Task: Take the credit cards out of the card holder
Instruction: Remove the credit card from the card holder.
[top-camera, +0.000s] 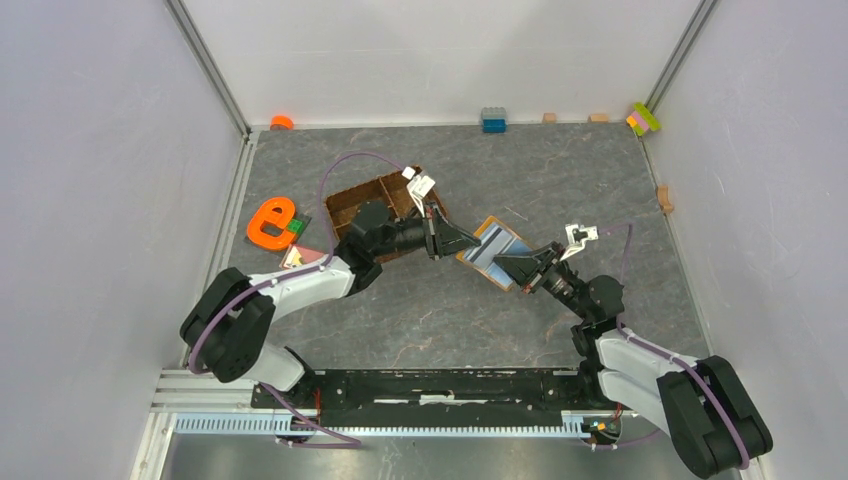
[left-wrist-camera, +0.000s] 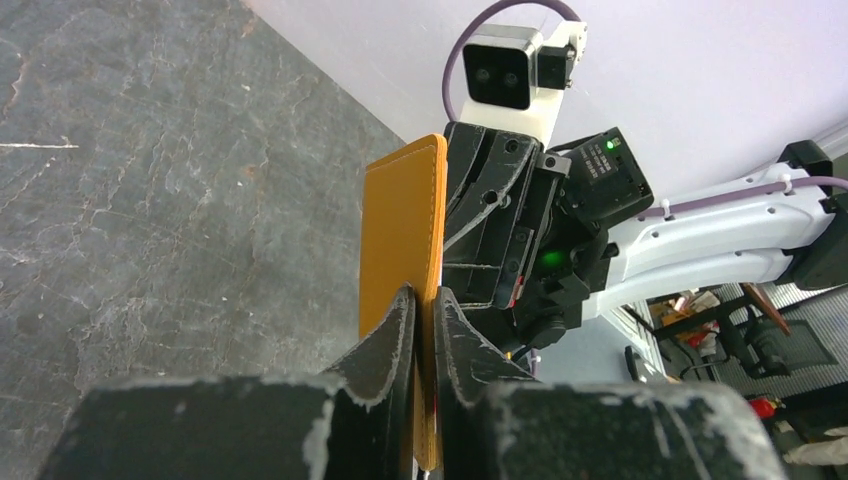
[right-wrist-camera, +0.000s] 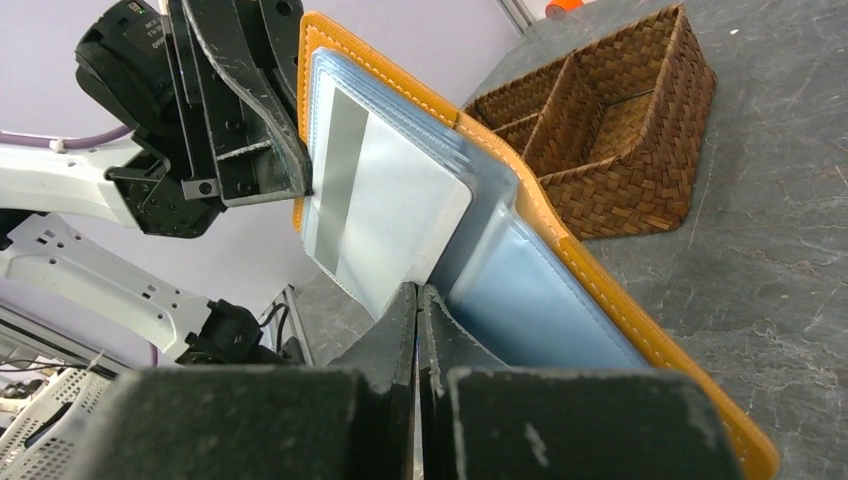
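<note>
Bench (top-camera: 450, 320): dark grey stone-look top with pale veins, matt, lightly scuffed.
Walls (top-camera: 90, 150): plain pale panels on the left, far and right sides, with metal posts (top-camera: 210, 65) in the two far corners.
Near edge: a black plate (top-camera: 450, 385) on a ribbed metal rail (top-camera: 400, 425) carries both arms.
Holder (top-camera: 497, 250): orange, open, pale blue lining showing. It is held tilted over mid-bench between the two hands.
Card (right-wrist-camera: 385, 215): pale grey-white with a grey stripe, partway out of a slot in the raised flap.
Left hand (left-wrist-camera: 422, 310): almost closed, pinching the edge of the holder's orange flap.
Right hand (right-wrist-camera: 417, 295): jaws fully together, nipping the card's lower corner.
Tray (right-wrist-camera: 600, 130): brown woven, divided, on the bench beyond the holder. The left arm partly covers it in the top view.
E toy (top-camera: 270, 222): orange, flat on the bench left of the tray, with a green brick (top-camera: 296, 227) against its right side.
Far wall foot: a blue and grey block (top-camera: 493, 120) at centre, and a pink, green and yellow cluster (top-camera: 643, 119) in the right corner.
</note>
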